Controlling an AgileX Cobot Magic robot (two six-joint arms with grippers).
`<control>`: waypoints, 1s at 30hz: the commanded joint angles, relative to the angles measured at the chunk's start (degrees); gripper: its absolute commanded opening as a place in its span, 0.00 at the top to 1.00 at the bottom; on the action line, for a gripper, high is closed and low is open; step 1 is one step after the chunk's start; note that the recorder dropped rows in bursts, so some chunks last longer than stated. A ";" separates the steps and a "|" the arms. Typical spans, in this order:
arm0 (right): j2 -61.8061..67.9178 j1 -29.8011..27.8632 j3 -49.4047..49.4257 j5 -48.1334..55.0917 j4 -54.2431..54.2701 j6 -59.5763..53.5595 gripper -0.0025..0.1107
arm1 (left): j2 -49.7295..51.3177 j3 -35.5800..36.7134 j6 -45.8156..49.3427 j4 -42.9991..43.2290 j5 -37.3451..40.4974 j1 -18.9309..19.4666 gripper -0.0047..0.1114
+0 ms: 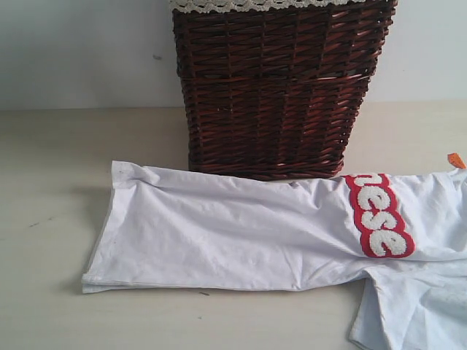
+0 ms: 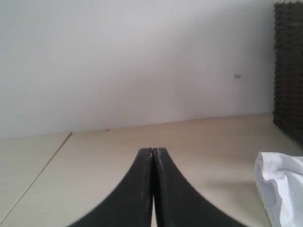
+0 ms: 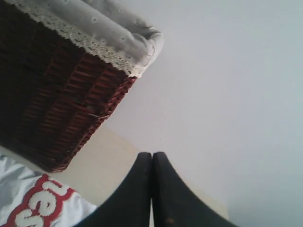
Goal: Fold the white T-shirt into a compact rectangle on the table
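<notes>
Exterior view: we noted the T-shirt (image 1: 241, 233) lying spread across the table (image 1: 51, 182), its hem end toward the left of the view and its body running off the right edge. Its upper edge lay against the foot of the basket (image 1: 277, 87), which stood at the back of the table before the wall (image 1: 73, 51). The red patch (image 1: 379, 216) faced up near the right, with the white letters "ese" readable. An orange tag (image 1: 457, 160) showed at the far right edge, and another part of the shirt lay in the lower right corner. A strip of lace trim (image 1: 241, 5) ran along the basket's top. Left wrist view: we saw the left gripper (image 2: 152, 151) with its black jaws pressed together, tip to tip, and nothing pinched between them. It hung over bare table. A bunched white edge of the shirt lay near it but apart from the jaws, with the basket's dark side beyond and the wall behind. Right wrist view: the right gripper (image 3: 152, 155) likewise had its jaws pressed together with nothing pinched between them. The basket stood tilted in this view, with a pale lining (image 3: 118, 28) folded over the lace at its rim. The shirt's red patch lay on the table close by the basket's foot, clear of the jaws.
</notes>
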 commanded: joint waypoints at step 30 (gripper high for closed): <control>6.43 -0.25 22.75 -26.86 21.13 -15.98 0.98 | -11.86 5.61 1.65 0.70 16.11 0.97 0.95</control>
